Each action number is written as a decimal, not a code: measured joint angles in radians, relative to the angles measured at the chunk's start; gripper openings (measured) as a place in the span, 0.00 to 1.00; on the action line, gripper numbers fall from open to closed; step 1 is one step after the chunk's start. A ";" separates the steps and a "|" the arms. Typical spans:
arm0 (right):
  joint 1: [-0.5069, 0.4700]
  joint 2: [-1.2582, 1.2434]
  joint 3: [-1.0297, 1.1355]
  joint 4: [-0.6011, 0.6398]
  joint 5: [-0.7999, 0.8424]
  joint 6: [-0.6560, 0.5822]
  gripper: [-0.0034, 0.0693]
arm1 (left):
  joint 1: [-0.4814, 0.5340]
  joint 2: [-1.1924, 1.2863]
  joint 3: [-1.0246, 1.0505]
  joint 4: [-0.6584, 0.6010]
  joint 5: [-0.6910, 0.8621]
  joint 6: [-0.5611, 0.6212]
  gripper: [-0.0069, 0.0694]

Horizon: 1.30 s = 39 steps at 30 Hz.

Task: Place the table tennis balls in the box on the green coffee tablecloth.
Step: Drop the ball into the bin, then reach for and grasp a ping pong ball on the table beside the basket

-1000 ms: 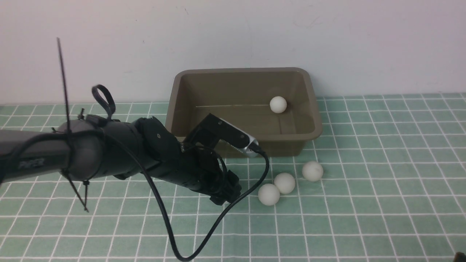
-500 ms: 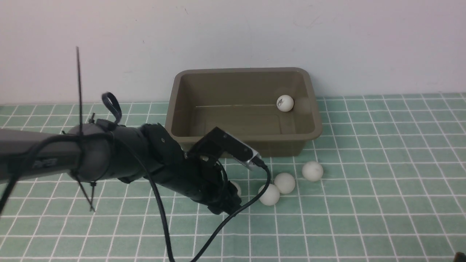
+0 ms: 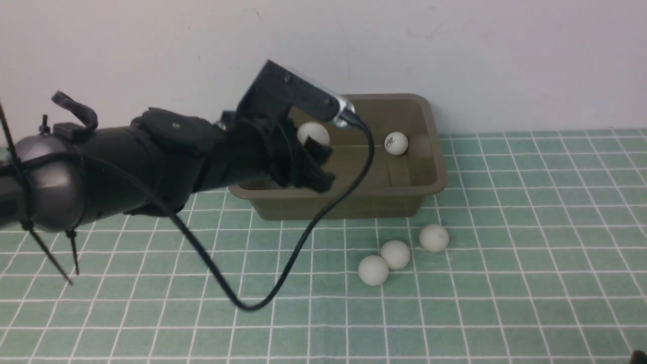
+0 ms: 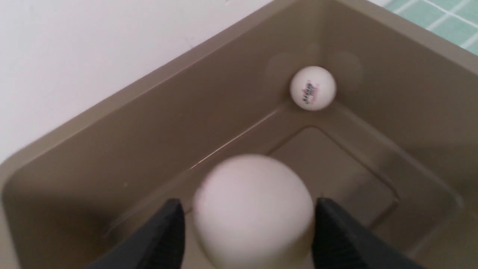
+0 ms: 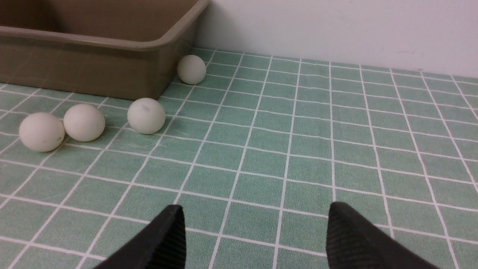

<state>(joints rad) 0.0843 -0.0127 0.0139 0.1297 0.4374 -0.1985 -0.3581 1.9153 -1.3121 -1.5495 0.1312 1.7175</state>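
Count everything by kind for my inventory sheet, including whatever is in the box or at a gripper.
White table tennis balls: 6 (1 between the fingers of the left gripper, 1 in the box, 4 on the tablecloth)
Olive-brown box: 1
Total: 7

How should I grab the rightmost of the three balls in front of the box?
Grip the ball across its widest middle, coming from straight above with the open right gripper. It is round, so any axis holds. It sits clear of its neighbour and the box, leaving room on both sides.
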 joint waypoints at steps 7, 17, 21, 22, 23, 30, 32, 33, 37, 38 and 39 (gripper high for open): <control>0.000 0.000 0.000 0.000 0.000 0.000 0.68 | 0.010 -0.004 -0.006 -0.104 0.008 -0.013 0.78; 0.000 0.000 0.000 0.000 0.000 0.000 0.68 | -0.025 -0.210 0.101 -0.013 0.251 -0.152 0.75; 0.000 0.000 0.000 0.000 0.000 0.000 0.68 | -0.034 -0.286 0.154 0.145 0.394 -0.268 0.71; 0.000 0.000 0.000 0.000 0.000 0.000 0.68 | -0.034 -0.293 0.167 0.189 0.426 -0.301 0.70; 0.000 0.000 0.000 0.000 0.000 0.000 0.68 | -0.034 -0.298 0.180 0.222 0.448 -0.327 0.70; 0.000 0.000 0.000 0.000 0.000 0.000 0.68 | -0.034 -0.284 0.269 0.437 0.537 -0.497 0.68; 0.000 0.000 0.000 0.000 0.000 0.000 0.68 | -0.034 -0.264 0.290 0.445 0.531 -0.505 0.68; 0.000 0.000 0.000 0.000 0.000 0.000 0.68 | -0.036 -0.246 0.296 0.444 0.523 -0.505 0.68; 0.000 0.000 0.000 0.000 0.000 0.000 0.68 | -0.070 -0.168 0.299 0.388 0.452 -0.461 0.68; 0.000 0.000 0.000 0.000 0.000 0.000 0.68 | -0.089 -0.142 0.299 0.360 0.420 -0.431 0.68; 0.000 0.000 0.000 0.000 0.000 0.000 0.68 | -0.105 -0.121 0.299 0.345 0.398 -0.407 0.68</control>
<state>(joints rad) 0.0843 -0.0127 0.0139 0.1297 0.4374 -0.1985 -0.4633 1.7938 -1.0129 -1.2043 0.5289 1.3102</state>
